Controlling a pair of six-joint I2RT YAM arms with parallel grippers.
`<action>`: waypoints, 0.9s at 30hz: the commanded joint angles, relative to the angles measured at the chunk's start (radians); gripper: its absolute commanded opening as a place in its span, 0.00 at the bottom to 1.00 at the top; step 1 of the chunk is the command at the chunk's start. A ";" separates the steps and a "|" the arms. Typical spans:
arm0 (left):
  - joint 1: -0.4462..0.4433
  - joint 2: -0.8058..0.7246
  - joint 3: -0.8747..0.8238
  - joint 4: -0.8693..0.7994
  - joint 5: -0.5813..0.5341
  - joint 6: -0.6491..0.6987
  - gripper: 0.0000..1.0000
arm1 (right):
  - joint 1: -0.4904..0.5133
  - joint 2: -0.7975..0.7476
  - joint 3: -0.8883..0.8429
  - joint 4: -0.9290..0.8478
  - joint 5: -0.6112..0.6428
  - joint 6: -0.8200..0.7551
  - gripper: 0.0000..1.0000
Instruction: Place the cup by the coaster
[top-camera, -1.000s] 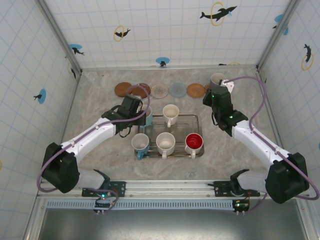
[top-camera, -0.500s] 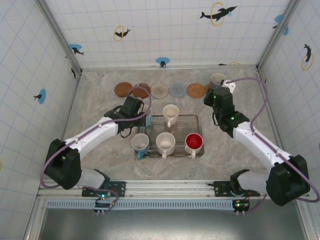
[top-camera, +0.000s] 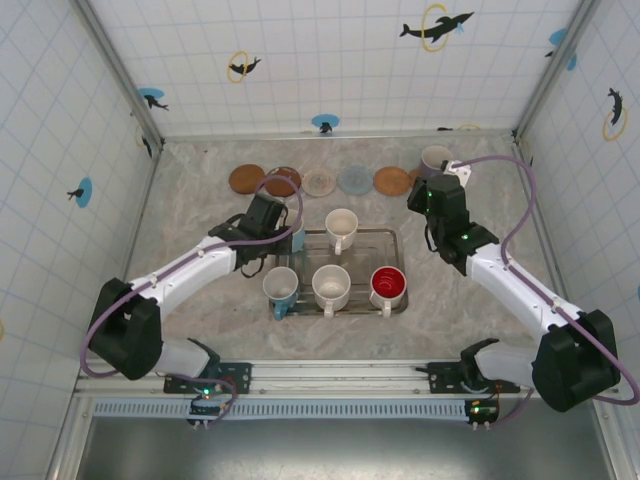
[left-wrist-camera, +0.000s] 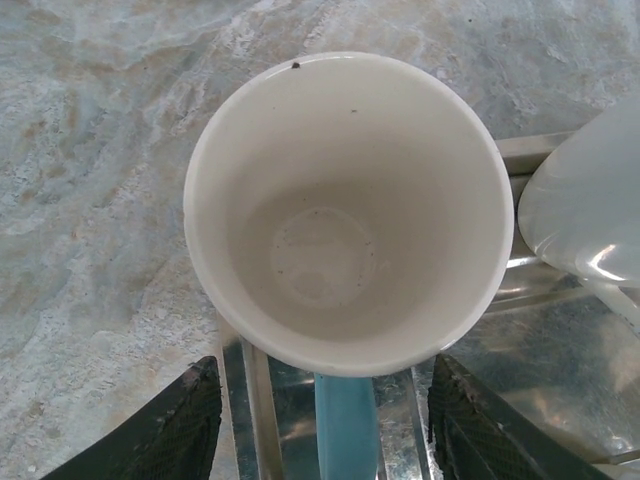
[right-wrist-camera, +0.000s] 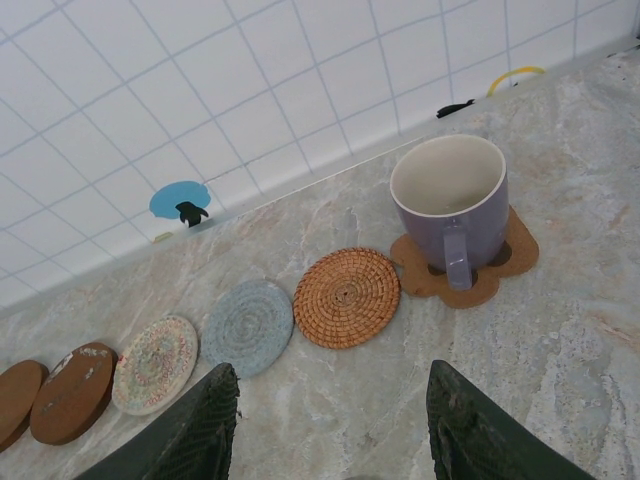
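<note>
A cup (left-wrist-camera: 350, 210) with a white inside and a blue handle stands at the back left corner of the metal tray (top-camera: 395, 240). My left gripper (left-wrist-camera: 335, 430) is open, with one finger on each side of the handle and a gap to each. From above, that gripper (top-camera: 280, 232) covers most of the cup (top-camera: 296, 232). A row of coasters lies at the back: brown (top-camera: 246, 179), dark brown (top-camera: 283, 180), pale (top-camera: 320, 182), grey-blue (top-camera: 354, 180) and woven orange (top-camera: 392, 180). My right gripper (right-wrist-camera: 335, 440) hangs open and empty over bare table before the woven coaster (right-wrist-camera: 347, 297).
A purple cup (right-wrist-camera: 450, 200) sits on a cork flower coaster (right-wrist-camera: 500, 275) at the back right. The tray also holds a white cup (top-camera: 341, 228), a blue cup (top-camera: 281, 288), another white cup (top-camera: 331, 287) and a red cup (top-camera: 388, 286). Tiled walls enclose the table.
My left gripper's jaws have narrowed a little around the blue-handled cup, and the left arm has shifted slightly. The right arm has barely moved.
</note>
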 joint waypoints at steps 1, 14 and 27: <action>-0.004 0.024 -0.003 0.011 0.004 0.001 0.54 | -0.009 -0.018 -0.018 0.038 0.005 0.010 0.53; -0.004 0.061 -0.004 0.020 0.004 0.001 0.46 | -0.013 -0.013 -0.020 0.039 -0.003 0.011 0.53; -0.004 0.093 -0.001 0.034 0.012 0.003 0.36 | -0.018 0.001 -0.014 0.044 -0.011 0.012 0.53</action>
